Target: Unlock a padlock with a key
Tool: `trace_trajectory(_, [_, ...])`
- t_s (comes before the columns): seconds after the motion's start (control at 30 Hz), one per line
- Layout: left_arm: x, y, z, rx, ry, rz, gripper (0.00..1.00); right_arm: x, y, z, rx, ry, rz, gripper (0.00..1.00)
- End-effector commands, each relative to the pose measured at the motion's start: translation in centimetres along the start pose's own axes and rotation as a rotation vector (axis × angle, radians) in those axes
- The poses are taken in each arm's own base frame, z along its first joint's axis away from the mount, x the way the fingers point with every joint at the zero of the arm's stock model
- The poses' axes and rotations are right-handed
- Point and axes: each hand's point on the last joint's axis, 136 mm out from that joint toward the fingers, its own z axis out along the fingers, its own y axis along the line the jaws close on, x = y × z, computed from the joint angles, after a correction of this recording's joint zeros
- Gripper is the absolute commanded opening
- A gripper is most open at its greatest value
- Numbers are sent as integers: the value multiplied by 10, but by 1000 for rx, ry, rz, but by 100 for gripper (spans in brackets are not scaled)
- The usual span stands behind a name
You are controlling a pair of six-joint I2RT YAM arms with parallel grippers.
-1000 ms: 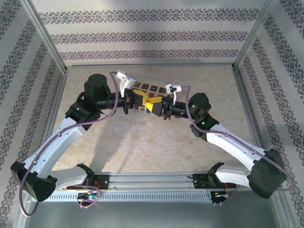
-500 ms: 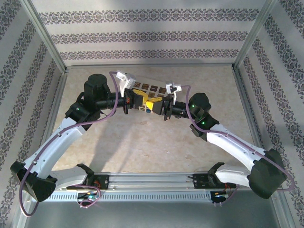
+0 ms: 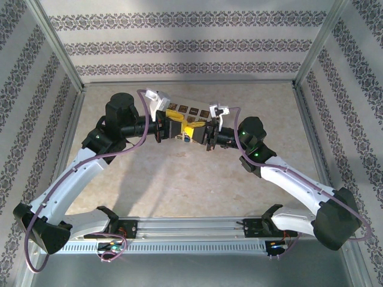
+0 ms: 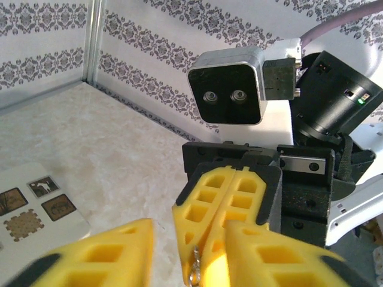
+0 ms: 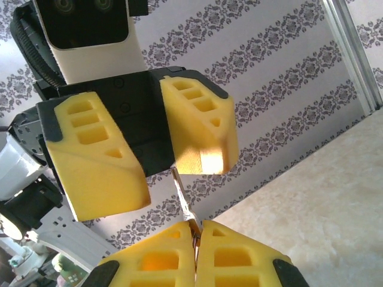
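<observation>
The left gripper (image 3: 179, 127) is seen from above at the far middle of the table (image 3: 179, 185), turned rightward and met tip to tip by the right gripper (image 3: 194, 133). Its yellow fingers (image 5: 96, 161) are spread apart and released, with nothing gripped between them. Just beyond the two grippers, a cream box (image 3: 187, 110) with dark patterned squares is laid on the table. A thin silvery metal piece (image 5: 180, 191) is pointed into the gap between the left fingers. Whether it is a key or part of the lock cannot be told. The padlock (image 3: 189, 138) cannot be made out. The metal piece is clamped by the right gripper's fingers (image 4: 209, 206), which are pressed flat together.
</observation>
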Motion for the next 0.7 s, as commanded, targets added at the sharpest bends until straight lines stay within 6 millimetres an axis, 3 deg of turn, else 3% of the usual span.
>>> trace_trajectory(0.0, [-8,4,-9,-44,-41,18,54,-7,-1,-7,24,-30,-31,0])
trace_trajectory(0.07, [-12,10,-12,-90,-60,13,64,-5,-8,-10,58,-28,-23,0])
trace_trajectory(0.3, [-6,43,-14,-257,-39,-45,75,8,-46,-35,265,-7,-7,0])
trace_trajectory(0.67, [39,84,36,-288,128,-134,77,50,-115,-104,693,71,46,0])
